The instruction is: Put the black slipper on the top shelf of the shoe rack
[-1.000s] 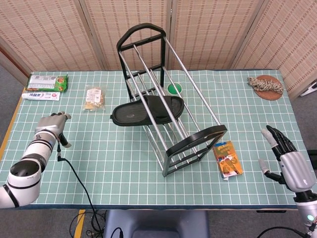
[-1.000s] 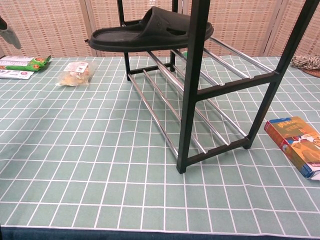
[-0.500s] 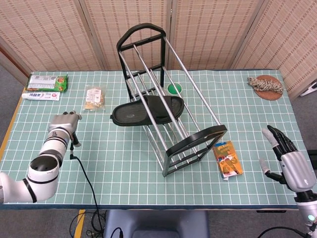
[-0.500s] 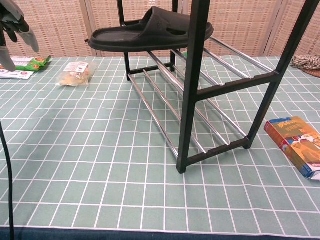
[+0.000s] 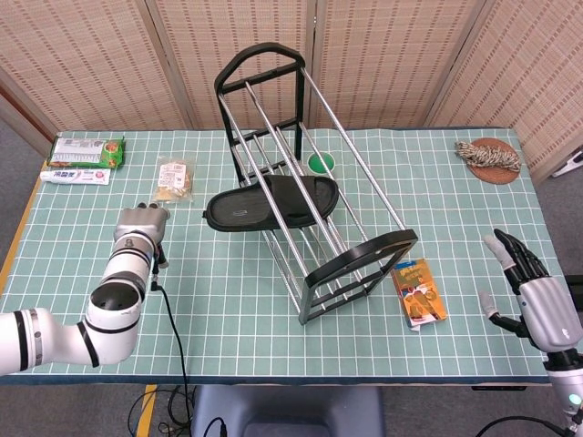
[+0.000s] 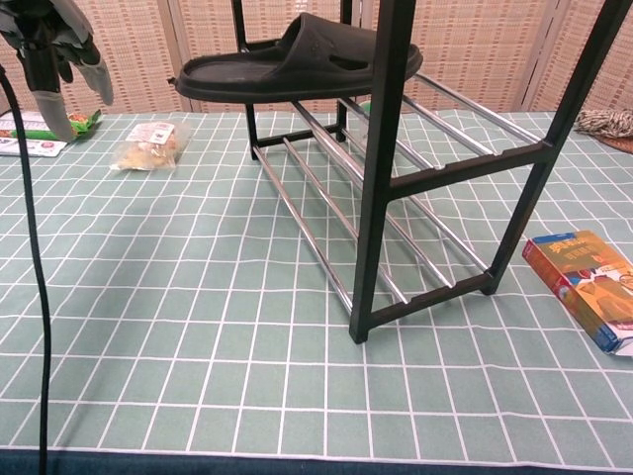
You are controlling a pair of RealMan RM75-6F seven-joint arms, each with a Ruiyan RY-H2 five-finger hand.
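Observation:
The black slipper (image 5: 271,202) lies on the top rails of the black and chrome shoe rack (image 5: 310,173); in the chest view the slipper (image 6: 297,59) sits level across the rack's (image 6: 386,168) upper shelf, toe to the right. My left hand (image 5: 141,223) hovers left of the slipper, empty, fingers hanging apart (image 6: 59,49). At the table's right edge my right hand (image 5: 528,291) is open with its fingers spread, holding nothing.
A snack bag (image 5: 175,178), a toothpaste box (image 5: 75,176) and a green pack (image 5: 86,150) lie at the left. A green cup (image 5: 321,164) stands behind the rack. An orange box (image 5: 420,291) lies right of the rack, a woven coaster with rope (image 5: 490,153) at the back right.
My left arm has swung right towards the rack, the hand now nearer the slipper's heel. The slipper and rack have not moved. The right hand has barely shifted.

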